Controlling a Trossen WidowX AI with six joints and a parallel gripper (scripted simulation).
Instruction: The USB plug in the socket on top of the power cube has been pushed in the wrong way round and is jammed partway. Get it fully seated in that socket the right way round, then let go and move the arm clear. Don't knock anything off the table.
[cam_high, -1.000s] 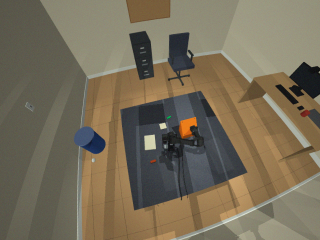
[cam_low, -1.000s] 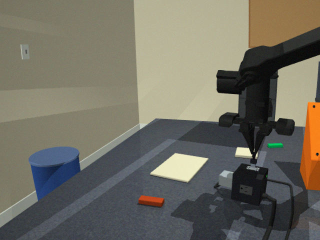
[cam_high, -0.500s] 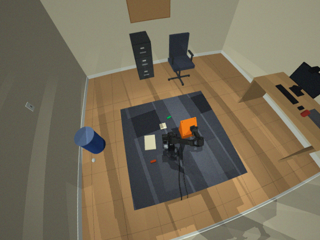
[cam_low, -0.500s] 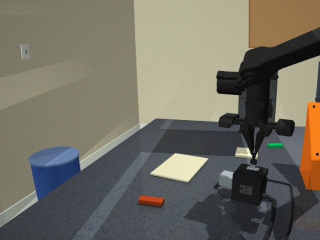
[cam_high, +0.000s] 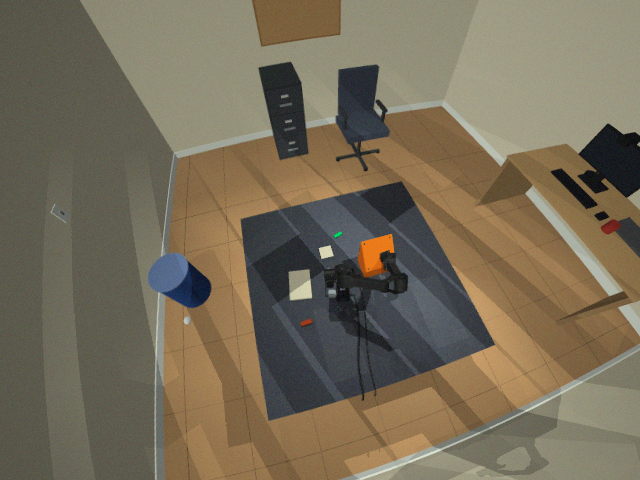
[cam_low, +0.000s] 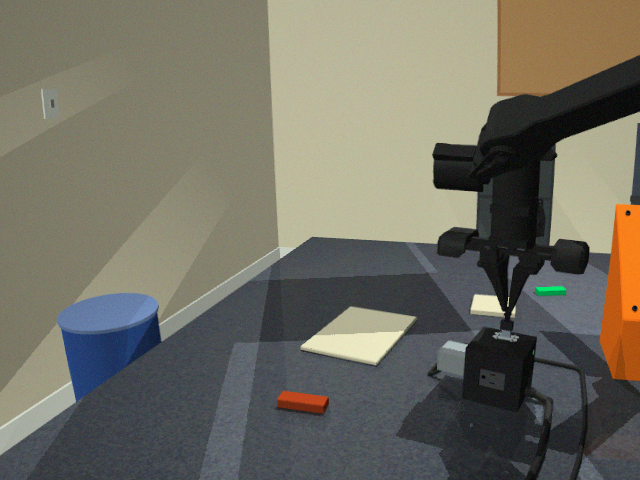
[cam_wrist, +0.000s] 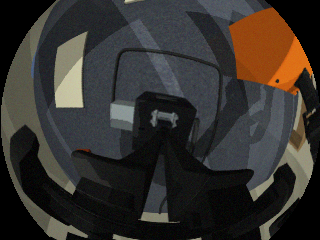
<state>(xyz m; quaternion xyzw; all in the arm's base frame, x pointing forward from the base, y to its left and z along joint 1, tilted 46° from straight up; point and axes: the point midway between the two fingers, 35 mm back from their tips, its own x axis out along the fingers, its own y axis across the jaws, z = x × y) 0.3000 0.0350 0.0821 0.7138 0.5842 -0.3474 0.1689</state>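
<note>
A matte black, box-shaped power cube (cam_low: 497, 369) is seen standing on the dark grey, finely grained table surface (cam_low: 217, 361), with a pale socket face on its near side and a small grey block (cam_low: 451, 358) attached to its left side. Thick black round cables (cam_low: 578, 392) are led away from it across the surface. On its top a small black USB plug (cam_low: 505, 330) is found upright at the silvery metal socket; how deep it sits cannot be told.

The black arm's gripper (cam_low: 507, 313) is pointed straight down above the cube, its two slender, tapering fingers (cam_low: 498, 289) brought nearly together at the tips and clamped on the plug's upper end. In the wrist view the metal socket is shown as a pale shape on the cube's top (cam_wrist: 164, 118), between the dark finger silhouettes.

A flat cream rectangular pad (cam_low: 359, 334) is laid to the cube's left, a smaller cream square (cam_low: 486, 304) behind it, a red brick-shaped block (cam_low: 302, 401) nearer the front and a green block (cam_low: 550, 290) farther back. An angular orange housing (cam_low: 622, 299) is placed at the right edge, well apart from a blue cylindrical bin (cam_low: 107, 335) beside the table.
</note>
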